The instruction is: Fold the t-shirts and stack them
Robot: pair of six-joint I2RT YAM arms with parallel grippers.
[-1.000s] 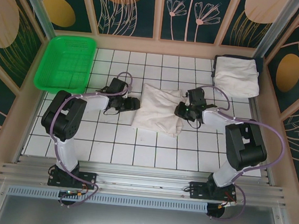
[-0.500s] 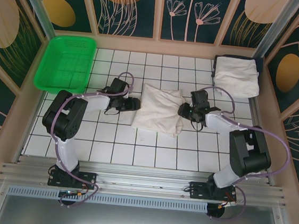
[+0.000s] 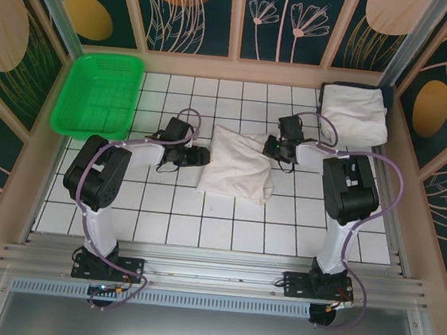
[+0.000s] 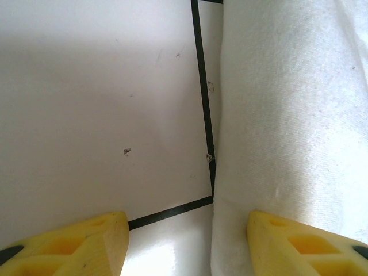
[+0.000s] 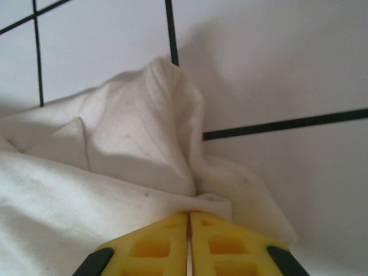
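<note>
Two off-white t-shirts lie on the tiled table (image 3: 162, 217). The middle t-shirt (image 3: 238, 167) lies loosely folded at centre. The corner t-shirt (image 3: 355, 113) sits folded at the far right corner.

The left gripper (image 3: 201, 156) is at the middle t-shirt's left edge, jaws spread and grasping nothing. In the wrist view one of its fingers (image 4: 75, 244) is over bare tile and the other over cloth; contact is hard to judge.

The right gripper (image 3: 271, 147) is at the bunched right corner of the middle t-shirt. Its fingers (image 5: 155, 247) are pressed together, tips against a raised fold. Cannot tell whether any cloth is nipped between them.

The green basket (image 3: 99, 90) is at the far left, well apart from both shirts.
</note>
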